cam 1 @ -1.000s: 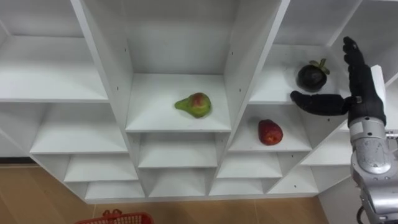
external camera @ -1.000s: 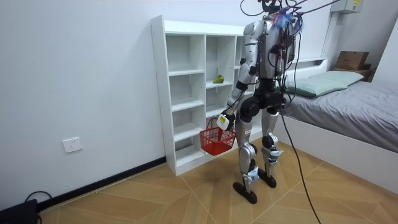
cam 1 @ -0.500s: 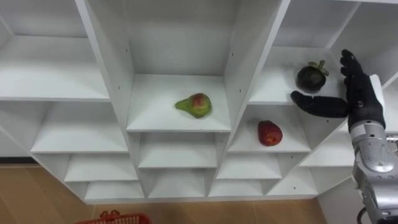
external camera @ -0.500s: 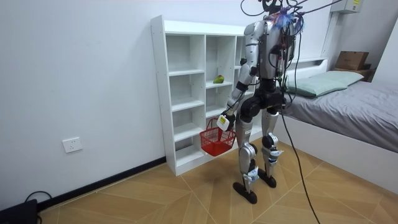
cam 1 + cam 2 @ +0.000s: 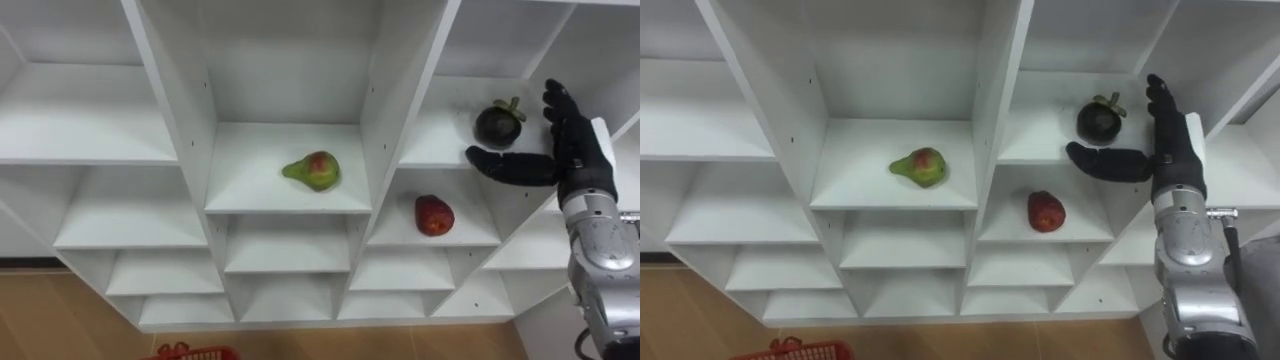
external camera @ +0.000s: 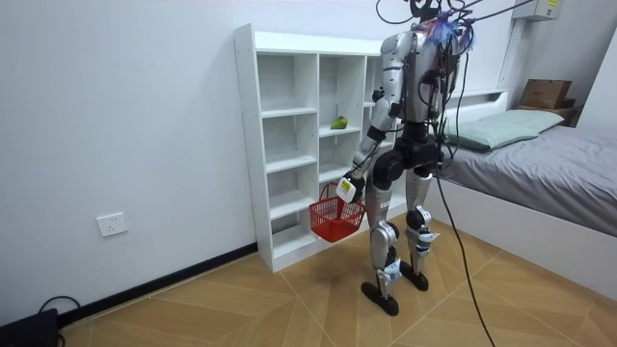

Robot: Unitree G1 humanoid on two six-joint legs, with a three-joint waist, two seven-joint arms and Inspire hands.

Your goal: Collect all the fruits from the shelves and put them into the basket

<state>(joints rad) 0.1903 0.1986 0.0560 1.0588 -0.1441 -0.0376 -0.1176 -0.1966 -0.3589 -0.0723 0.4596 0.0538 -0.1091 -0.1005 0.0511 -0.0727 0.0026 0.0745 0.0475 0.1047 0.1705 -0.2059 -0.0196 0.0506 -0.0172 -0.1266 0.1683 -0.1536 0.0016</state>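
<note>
In a white open-shelved closet, a dark round mangosteen is being bracketed in the upper right compartment by the right hand, spread wide with the thumb below at the shelf edge. A reach inward and a closing grasp are probably being called for; free room is being narrowed by the right side panel. A red plastic basket is being carried by the left hand, its fingers curled round the handle.

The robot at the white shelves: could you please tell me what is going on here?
The robot stands at the white closet. Its right hand is raised, open, beside the dark mangosteen on an upper right shelf and has not closed round it. Its left hand hangs at its side, holding the red basket by the handle. A pear lies in the middle compartment, a red fruit on the shelf below the mangosteen.
</note>
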